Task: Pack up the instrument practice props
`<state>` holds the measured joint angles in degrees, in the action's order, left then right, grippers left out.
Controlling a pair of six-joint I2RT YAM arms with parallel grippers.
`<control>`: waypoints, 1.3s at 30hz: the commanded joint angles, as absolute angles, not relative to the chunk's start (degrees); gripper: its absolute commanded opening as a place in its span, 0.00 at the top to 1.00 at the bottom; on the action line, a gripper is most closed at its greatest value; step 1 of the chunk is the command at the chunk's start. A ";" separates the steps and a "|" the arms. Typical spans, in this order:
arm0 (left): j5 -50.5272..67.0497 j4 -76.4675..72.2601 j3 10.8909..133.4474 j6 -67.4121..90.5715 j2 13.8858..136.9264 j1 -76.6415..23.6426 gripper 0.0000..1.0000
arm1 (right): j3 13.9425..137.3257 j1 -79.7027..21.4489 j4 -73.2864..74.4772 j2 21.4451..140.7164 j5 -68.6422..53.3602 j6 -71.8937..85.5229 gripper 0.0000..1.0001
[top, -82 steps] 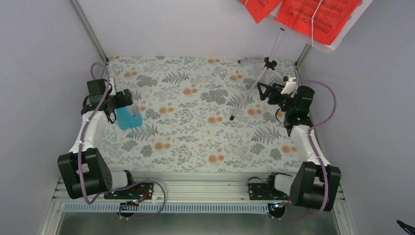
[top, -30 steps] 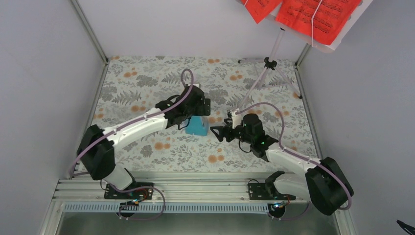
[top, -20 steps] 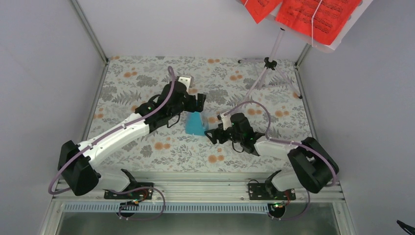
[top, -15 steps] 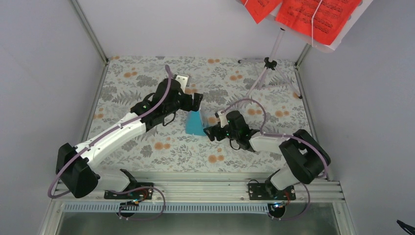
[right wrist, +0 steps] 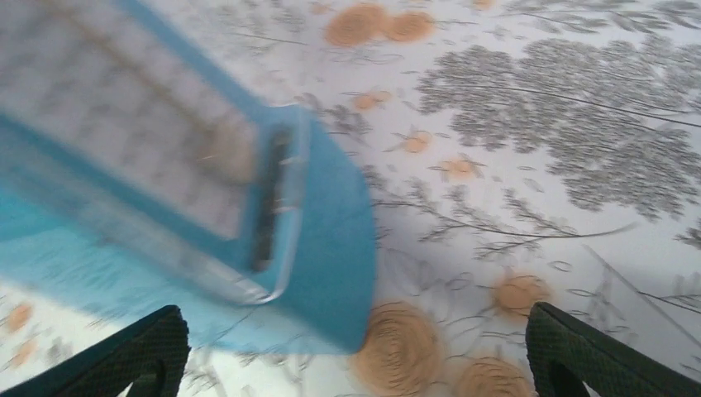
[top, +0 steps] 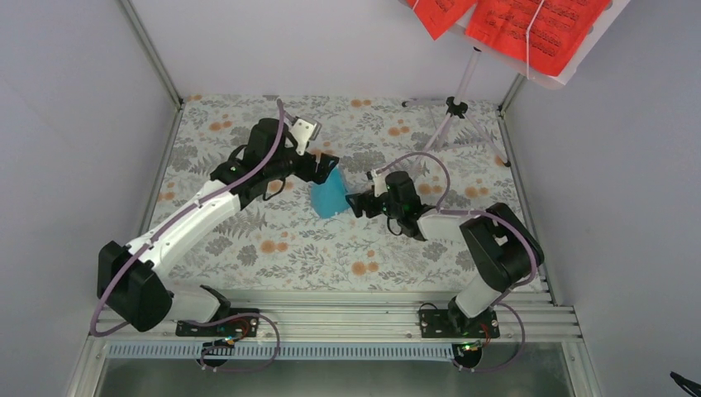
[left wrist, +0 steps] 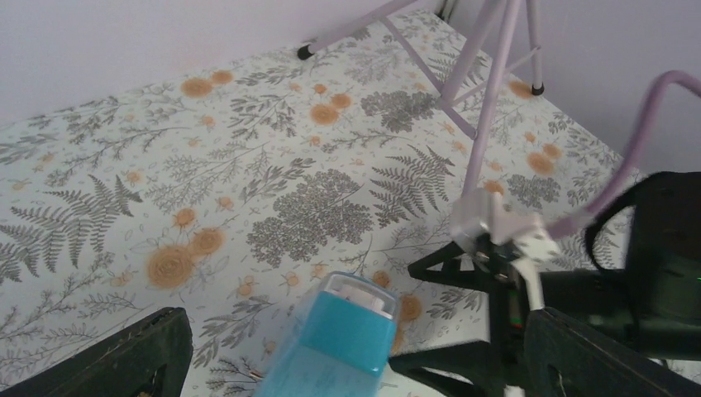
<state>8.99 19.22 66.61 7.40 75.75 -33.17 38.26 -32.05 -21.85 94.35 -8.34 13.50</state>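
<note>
Blue metronome (top: 329, 197): mid-worktop, a little toward the far edge, between both arms; you cannot tell whether it sits square or leans.
Left gripper (top: 327, 171): spread wide, straddling the metronome, gripping nothing.
Right gripper (top: 357, 203): likewise wide open, just beside the metronome's right side.
Risk: if you close both grippers on this one small wedge, fingers may clash or knock it over.
Music stand (top: 450, 124): far right corner, red pages (top: 529, 25) on its desk, well apart.

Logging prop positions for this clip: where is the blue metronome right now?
In the top view the metronome is near the middle of the floral cloth, between the left gripper and the right gripper.
</note>
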 commanded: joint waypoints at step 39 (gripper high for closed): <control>38.53 16.75 70.91 -18.16 96.50 -26.19 0.38 | 32.81 -38.01 -46.22 106.83 -9.25 -3.64 0.01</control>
<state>37.95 16.69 71.46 -16.12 96.38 -26.35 30.52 -37.08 -42.83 104.47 -11.22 -1.32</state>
